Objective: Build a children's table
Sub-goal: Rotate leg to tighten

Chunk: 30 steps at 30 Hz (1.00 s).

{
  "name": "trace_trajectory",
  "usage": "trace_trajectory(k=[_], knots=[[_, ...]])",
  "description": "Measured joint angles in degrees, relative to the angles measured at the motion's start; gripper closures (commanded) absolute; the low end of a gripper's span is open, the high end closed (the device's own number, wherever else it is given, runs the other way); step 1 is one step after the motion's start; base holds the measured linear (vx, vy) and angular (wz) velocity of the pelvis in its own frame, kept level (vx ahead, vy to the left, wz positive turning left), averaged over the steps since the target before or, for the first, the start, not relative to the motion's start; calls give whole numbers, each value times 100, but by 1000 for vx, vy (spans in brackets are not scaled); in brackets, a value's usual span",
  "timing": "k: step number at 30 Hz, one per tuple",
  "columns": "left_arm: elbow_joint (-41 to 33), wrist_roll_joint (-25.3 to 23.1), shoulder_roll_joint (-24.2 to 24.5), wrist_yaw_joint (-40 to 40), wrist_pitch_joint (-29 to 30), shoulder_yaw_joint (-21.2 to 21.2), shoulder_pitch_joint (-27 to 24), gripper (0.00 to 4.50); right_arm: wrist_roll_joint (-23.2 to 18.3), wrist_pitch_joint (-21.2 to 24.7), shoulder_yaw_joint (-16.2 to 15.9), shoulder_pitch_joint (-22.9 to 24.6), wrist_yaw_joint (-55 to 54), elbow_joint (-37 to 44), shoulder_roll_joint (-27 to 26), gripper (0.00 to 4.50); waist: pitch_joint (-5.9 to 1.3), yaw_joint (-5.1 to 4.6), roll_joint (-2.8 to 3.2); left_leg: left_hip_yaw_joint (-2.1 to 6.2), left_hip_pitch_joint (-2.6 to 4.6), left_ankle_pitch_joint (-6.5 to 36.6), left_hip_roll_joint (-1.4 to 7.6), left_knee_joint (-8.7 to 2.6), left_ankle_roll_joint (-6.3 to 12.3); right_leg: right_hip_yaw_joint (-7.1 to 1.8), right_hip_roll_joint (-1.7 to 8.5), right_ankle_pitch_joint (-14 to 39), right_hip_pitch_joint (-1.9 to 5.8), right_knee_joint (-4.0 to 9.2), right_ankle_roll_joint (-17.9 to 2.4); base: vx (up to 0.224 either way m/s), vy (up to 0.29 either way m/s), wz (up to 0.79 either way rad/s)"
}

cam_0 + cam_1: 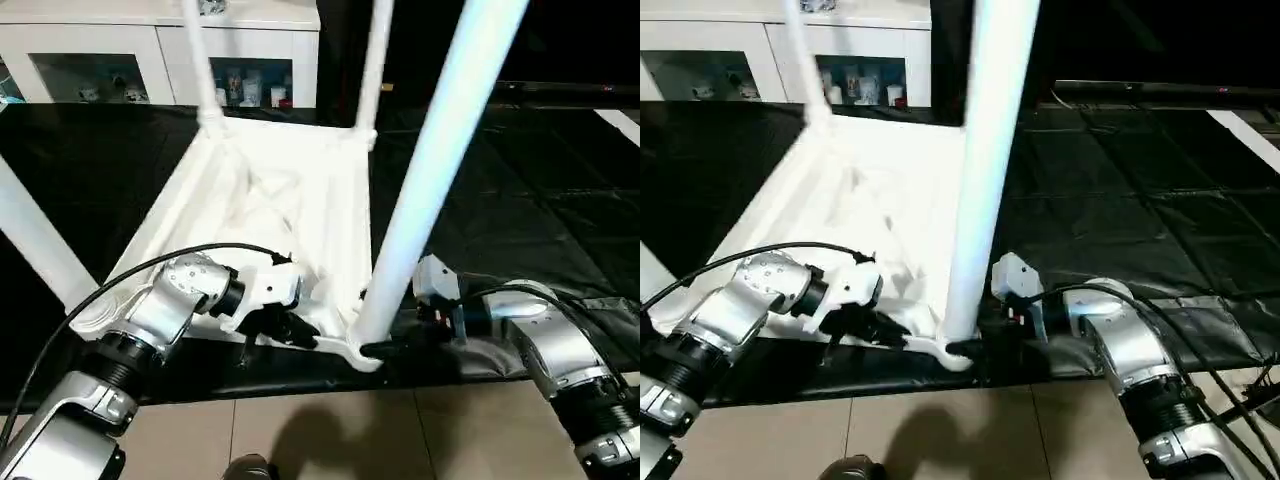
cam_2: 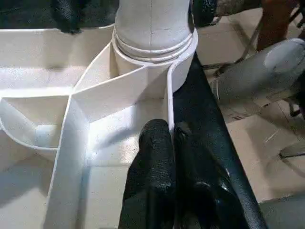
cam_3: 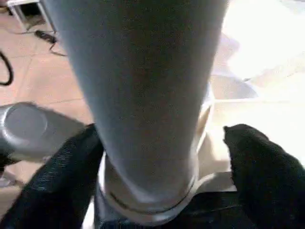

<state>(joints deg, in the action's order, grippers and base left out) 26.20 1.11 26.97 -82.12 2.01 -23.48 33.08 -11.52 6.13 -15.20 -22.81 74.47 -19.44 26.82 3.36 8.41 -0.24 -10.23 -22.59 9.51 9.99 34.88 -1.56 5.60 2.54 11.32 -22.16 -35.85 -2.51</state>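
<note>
You are looking down at the all-white plastic children's table (image 1: pixel 290 200), lying upside down with its ribbed underside facing up on the black-covered surface (image 1: pixel 500 190). Its near edge is sitting close to the surface's front edge, above the beige tiled floor (image 1: pixel 330 430).

The long tapered white tubular leg (image 1: pixel 440 150) at the near right corner is standing in its round corner socket (image 2: pixel 152 57), rising steeply and crossing much of your head view, hiding part of the surface behind it. Two more legs are standing at the far corners, and another is slanting up at the near left.

Your left hand (image 2: pixel 171 157) is clenched, its black fingers pinching the thin rim wall of the tabletop just beside that socket. Your right hand (image 3: pixel 162 162) is spread wide, one black finger (image 3: pixel 257 167) on each side of the leg's base; whether the pads are touching the leg, you cannot tell.

Beyond the surface a white cabinet with glass doors (image 1: pixel 160 60) is standing, small objects showing behind the glass. A black cable (image 1: pixel 150 265) is looping over your left forearm.
</note>
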Motion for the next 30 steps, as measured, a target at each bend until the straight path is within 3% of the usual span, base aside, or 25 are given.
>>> trace_trajectory(k=[13,23,30], knots=[[-18,3,30,-13,-1,-4,-15,450,-15,86,-37,3,206,0,-14,170,0,-12,0,0,6,0,1,-1,0,0,0,1,3,0,2,0,0,0],[-49,16,76,-15,-3,-4,-62,450,-135,88,-37,14,241,20,-41,232,0,-20,0,0,37,1,1,-7,0,0,-1,10,28,2,16,0,0,0],[-76,27,82,-8,71,18,-92,450,-138,197,0,106,110,148,-96,241,0,-25,0,0,50,0,1,-10,-1,0,-1,9,38,2,15,0,0,0]])
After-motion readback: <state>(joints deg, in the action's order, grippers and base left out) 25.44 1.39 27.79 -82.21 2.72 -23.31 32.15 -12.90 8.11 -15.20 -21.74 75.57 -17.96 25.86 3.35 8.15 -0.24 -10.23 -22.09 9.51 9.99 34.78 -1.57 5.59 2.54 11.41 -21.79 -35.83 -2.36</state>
